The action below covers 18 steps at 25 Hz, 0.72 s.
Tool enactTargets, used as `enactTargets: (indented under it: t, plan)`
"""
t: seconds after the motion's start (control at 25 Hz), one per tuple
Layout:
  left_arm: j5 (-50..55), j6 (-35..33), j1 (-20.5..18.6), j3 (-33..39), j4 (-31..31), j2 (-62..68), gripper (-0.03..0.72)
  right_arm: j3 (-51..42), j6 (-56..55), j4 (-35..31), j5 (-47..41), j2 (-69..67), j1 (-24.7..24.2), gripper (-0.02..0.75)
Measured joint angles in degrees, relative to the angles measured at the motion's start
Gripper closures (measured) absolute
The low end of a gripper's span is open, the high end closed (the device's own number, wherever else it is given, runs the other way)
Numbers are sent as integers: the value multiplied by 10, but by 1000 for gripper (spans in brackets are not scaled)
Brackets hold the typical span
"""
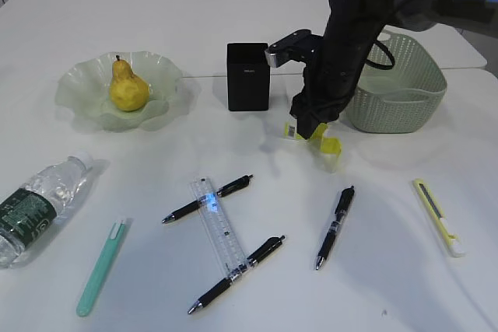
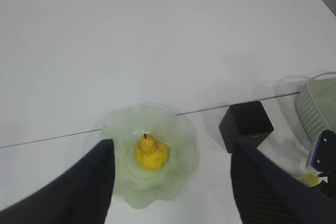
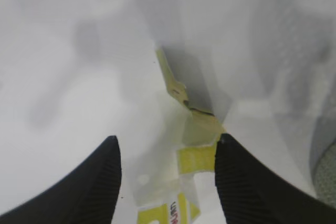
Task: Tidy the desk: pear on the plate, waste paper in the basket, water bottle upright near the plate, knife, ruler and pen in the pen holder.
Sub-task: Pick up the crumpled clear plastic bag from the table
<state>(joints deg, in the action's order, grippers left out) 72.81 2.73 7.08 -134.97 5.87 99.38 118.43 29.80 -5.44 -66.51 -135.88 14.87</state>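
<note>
**Right claw low over waste paper; pear on plate**

Exterior: right claw (image 1: 313, 126) low at the yellow-white waste paper (image 1: 327, 148) on the tabletop (image 1: 389, 285), between pen holder (image 1: 248, 76) and basket (image 1: 401, 83). Pear (image 1: 128, 87) sits in the plate (image 1: 82, 87). Water bottle (image 1: 35, 207) lies at 9 o'clock; ruler (image 1: 218, 232) near centre.

Left wrist: left claw (image 2: 170, 179) open wide, empty, high above pear (image 2: 150, 152) and plate (image 2: 173, 129).

Right wrist: fingers (image 3: 94, 187) spread, paper (image 3: 197, 156) between them; contact not discernible.

Pen holder (image 1: 248, 76) beside waste paper (image 1: 311, 134)
</note>
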Motion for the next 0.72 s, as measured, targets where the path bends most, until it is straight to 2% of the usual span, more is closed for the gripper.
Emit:
enactTargets:
  t: [0.72]
  plan:
    - [0,0,0,0,0,0,205,0,81,28,55,-15,0,288]
